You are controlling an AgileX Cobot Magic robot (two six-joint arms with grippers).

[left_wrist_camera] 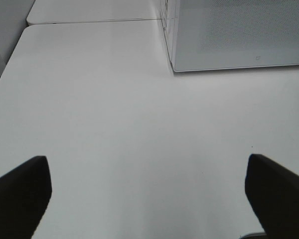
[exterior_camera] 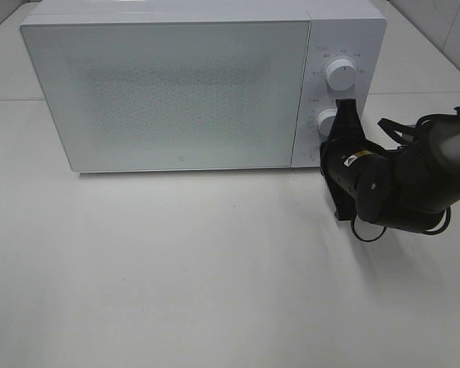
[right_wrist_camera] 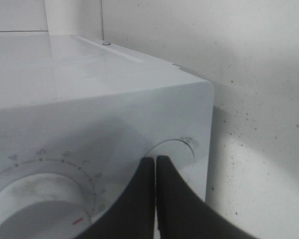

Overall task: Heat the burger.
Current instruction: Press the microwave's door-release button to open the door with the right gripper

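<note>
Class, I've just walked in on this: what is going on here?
The right pincer, shut, is at the control panel of the microwave, beside the lower dial. The door is closed, and no burger shows anywhere. The left pincer hangs open over the table, holding nothing.

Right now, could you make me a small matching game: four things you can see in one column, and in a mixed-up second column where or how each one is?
Things:
1. left claw
2. right claw
3. microwave door
4. upper dial

Place or state:
A. white front, closed, left of the dials
B. shut, tips up against the control panel
C. round and white, nothing touching it
D. wide open, above the table

Pairs: 1-D, 2-B, 3-A, 4-C
</note>
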